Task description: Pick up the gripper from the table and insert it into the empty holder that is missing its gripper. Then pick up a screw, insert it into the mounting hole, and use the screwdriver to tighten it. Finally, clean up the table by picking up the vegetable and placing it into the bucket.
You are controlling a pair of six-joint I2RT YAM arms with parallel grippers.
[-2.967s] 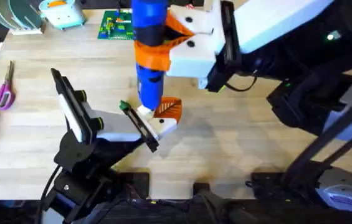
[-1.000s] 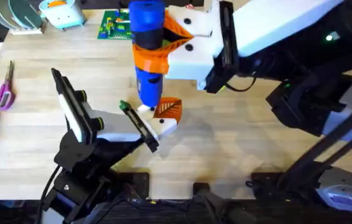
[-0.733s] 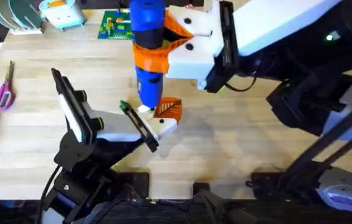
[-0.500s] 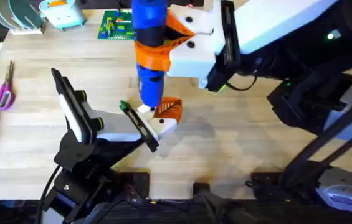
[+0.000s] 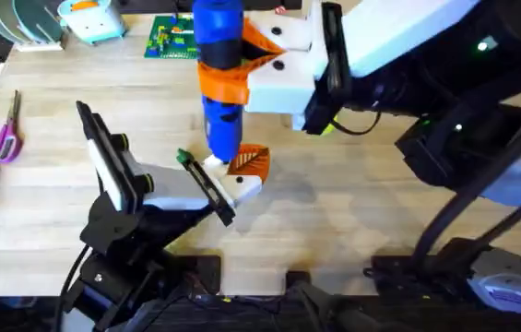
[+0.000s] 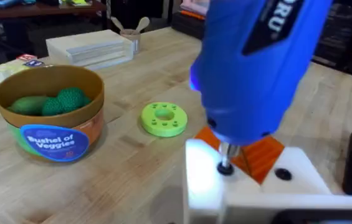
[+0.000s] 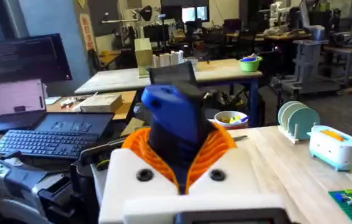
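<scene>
Over the middle of the desk [image 5: 352,212], the right pincer [image 5: 258,66] pinches the blue screwdriver [image 5: 219,83] and holds it upright. Its pale tip sits on the screw [image 6: 225,168] in the white holder [image 6: 250,193], beside the orange gripper [image 5: 249,162]. The left pincer [image 5: 207,184] is closed. At ten o'clock in the left wrist view stands the bucket [image 6: 51,112] with green veggies inside.

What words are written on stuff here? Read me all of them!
"Bushel of Veggies": on the blue label of the bucket.
White letters on the screwdriver: cut off at the frame edge, not readable.
Monitor screens in the room behind: text too small to read.
</scene>
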